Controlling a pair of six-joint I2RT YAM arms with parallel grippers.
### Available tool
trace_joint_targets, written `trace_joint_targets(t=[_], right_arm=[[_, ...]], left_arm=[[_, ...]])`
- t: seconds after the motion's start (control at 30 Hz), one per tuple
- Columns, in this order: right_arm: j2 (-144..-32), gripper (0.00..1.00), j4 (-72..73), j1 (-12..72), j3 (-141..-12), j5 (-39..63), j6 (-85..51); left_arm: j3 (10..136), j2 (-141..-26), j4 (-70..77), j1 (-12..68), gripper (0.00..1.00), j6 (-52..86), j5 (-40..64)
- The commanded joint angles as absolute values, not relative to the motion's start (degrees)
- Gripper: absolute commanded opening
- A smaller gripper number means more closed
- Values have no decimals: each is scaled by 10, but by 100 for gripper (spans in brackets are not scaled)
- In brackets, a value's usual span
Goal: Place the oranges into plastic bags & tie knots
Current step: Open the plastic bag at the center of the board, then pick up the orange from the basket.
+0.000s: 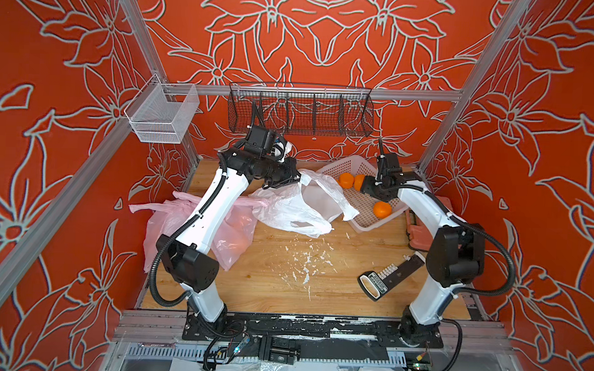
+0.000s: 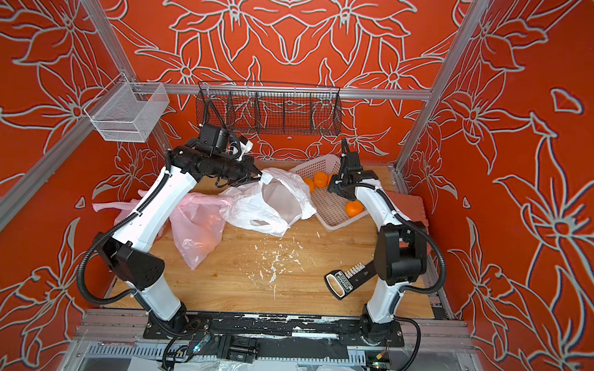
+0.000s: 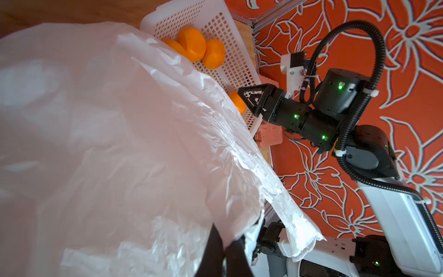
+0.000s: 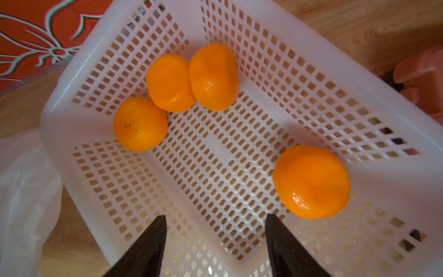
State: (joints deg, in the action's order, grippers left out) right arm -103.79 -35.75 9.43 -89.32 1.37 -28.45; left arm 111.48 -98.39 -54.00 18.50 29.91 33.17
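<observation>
Left gripper [image 1: 294,180]: clamped on the upper rim of the white bag [image 1: 295,206] and raised off the table [image 1: 285,288]. The lift keeps the mouth gaping toward the basket [image 4: 299,79], so fruit can go in without a second holder.
White bag: slack, with its lower part resting on the table and one edge draped against the basket. It appears empty in both top views.
Right gripper [image 4: 215,215]: jaws spread and grasping nothing. It hovers over the bare basket floor, pointed down as if for a pick from above.
Three oranges [image 4: 170,82]: touching one another in the basket corner nearer the bag.
Lone orange [image 4: 311,182]: well apart from the cluster and just beside one open fingertip. It is judged the easier target, since nothing crowds it.
Pink bag [image 2: 195,233]: lies on the table beside the white bag, partly under the left arm. An orange glow through the film suggests it is filled. Its top is gathered, but whether it is knotted cannot be told.
Step in hand: probably loading the white bag. Four fruit remain and this bag's knot is not yet made.
Risk: the thin film may sag shut if the rim slips, and round fruit may roll when nudged.
</observation>
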Motion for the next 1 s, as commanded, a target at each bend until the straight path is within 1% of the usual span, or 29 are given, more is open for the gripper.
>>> trace_joint_targets(t=[0.0, 0.07, 0.17, 0.3, 0.57, 0.7, 0.8, 0.97], right_arm=[[-1048, 69, -359, 92, -916, 25, -274], [-1063, 70, -357, 93, -927, 18, -261], [-1105, 77, -368, 93, -961, -11, -238], [-1173, 79, -394, 93, -1030, -30, -217], [-1296, 79, -438, 93, -1173, -78, -196], [-1350, 78, -462, 93, -1240, -113, -191], [-1390, 77, -483, 93, -1293, -119, -182], [-1432, 71, -503, 93, -1352, -133, -180]], left_arm=[[1081, -968, -539, 155, 0, 320, 334], [1051, -967, -535, 131, 0, 307, 327], [1028, -972, -523, 102, 0, 290, 337], [1039, -994, -528, 83, 0, 271, 349], [1099, -1040, -556, 74, 0, 244, 369], [1107, -1049, -557, 74, 0, 241, 378], [1104, -1048, -555, 74, 0, 241, 381], [1104, -1047, -554, 74, 0, 240, 379]])
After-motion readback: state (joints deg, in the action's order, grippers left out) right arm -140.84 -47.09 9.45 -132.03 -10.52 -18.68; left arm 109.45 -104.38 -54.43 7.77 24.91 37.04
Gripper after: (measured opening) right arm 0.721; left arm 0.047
